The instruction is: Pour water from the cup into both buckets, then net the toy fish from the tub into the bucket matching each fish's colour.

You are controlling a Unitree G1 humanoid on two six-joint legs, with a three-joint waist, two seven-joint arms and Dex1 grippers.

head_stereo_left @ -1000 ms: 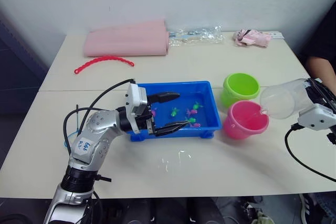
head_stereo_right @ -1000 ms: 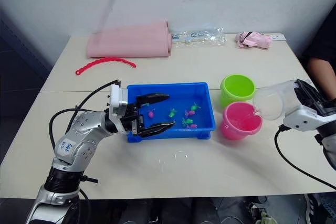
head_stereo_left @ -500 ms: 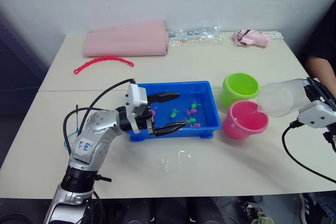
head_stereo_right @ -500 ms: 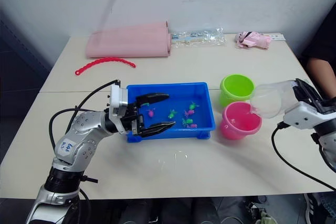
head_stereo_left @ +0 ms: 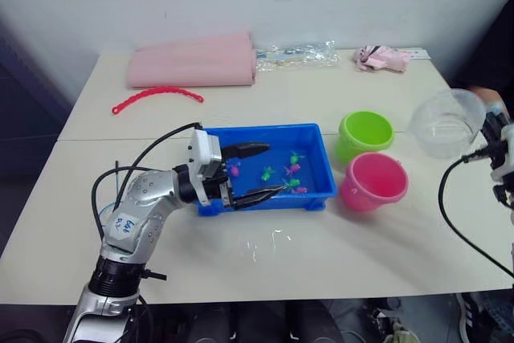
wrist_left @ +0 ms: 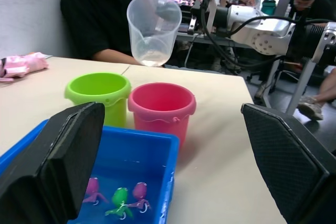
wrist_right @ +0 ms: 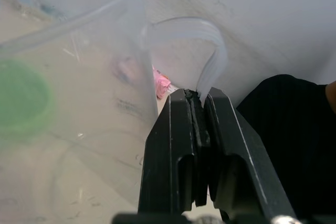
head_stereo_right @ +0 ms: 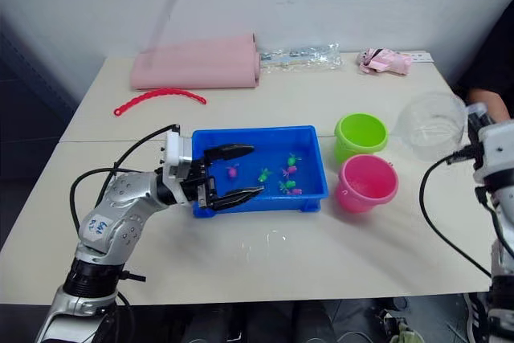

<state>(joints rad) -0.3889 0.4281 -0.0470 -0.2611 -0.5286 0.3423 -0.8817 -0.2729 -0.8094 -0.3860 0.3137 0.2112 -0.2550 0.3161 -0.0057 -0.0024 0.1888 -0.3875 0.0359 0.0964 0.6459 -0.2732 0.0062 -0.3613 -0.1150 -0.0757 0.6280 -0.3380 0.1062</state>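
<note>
Right pincer [wrist_right: 195, 109] clamped on the loop handle of the large clear plastic measuring cup [head_stereo_right: 434, 124]; cup held upright in the air, off to the right of the 2 buckets and apart from them, seemingly a little water left at its bottom. Lime green round plastic bucket [head_stereo_right: 361, 135] standing on the pale surface [head_stereo_right: 321, 255], small pink round plastic bucket [head_stereo_right: 367, 182] just in front of it, rims close or touching. Shallow rectangular bright blue plastic tub [head_stereo_right: 259, 169] just left of both buckets, holding water and several tiny pink and green toy fish [head_stereo_right: 286, 176] gathered toward its right half. Left pincer [head_stereo_right: 229, 174] spread wide and gripping nothing, poised at the tub's left end, fingers [head_stereo_left: 250, 149] reaching over the water. Beyond the tub: red curved beaded strip [head_stereo_right: 159, 100], folded pink cloth [head_stereo_right: 197, 62], crinkled clear plastic bag [head_stereo_right: 299, 56].
</note>
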